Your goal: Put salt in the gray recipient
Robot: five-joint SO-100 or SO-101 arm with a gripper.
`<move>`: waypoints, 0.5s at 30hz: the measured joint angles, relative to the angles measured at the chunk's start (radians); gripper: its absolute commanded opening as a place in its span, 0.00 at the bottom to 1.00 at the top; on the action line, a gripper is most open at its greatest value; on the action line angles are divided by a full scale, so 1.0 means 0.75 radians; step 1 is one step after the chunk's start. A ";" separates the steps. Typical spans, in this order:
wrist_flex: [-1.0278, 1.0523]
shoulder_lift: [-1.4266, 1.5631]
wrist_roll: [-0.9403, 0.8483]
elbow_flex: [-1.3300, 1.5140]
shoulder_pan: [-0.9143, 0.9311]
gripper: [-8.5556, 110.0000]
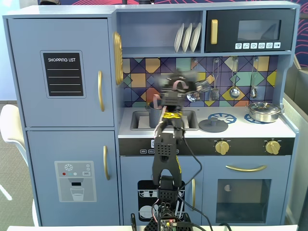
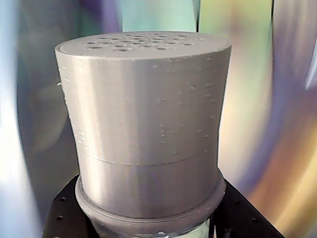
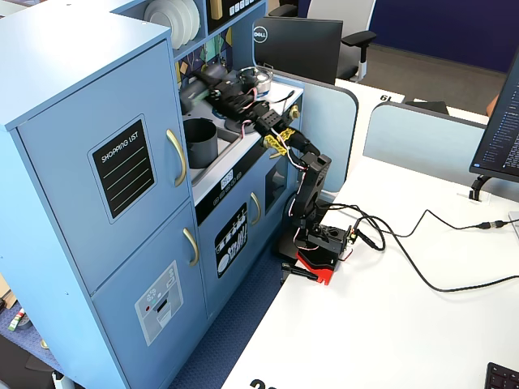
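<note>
Gripper [image 3: 195, 81] is clamping the salt [image 2: 148, 129], black jaw plates showing at its base in the wrist view. Shaker: matte gray ribbed cylinder, flat perforated top, filling the frame. Gripper is blurring in a fixed view [image 1: 185, 89]. Gray pot [image 3: 199, 142], matte and cylindrical, is sitting in the sink just below the gripper.

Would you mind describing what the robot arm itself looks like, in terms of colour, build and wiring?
The arm is a slim, jointed build of black segments, with perforated panels on its lower links in a fixed view. Yellow-and-black bands wrap its upper part. It stands on a black base with red pieces, and black cables trail from it across the white desk. The end effector is dark and motion-blurred.
</note>
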 measured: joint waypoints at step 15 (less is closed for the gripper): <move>-0.610 -0.227 -1.675 0.149 0.636 0.07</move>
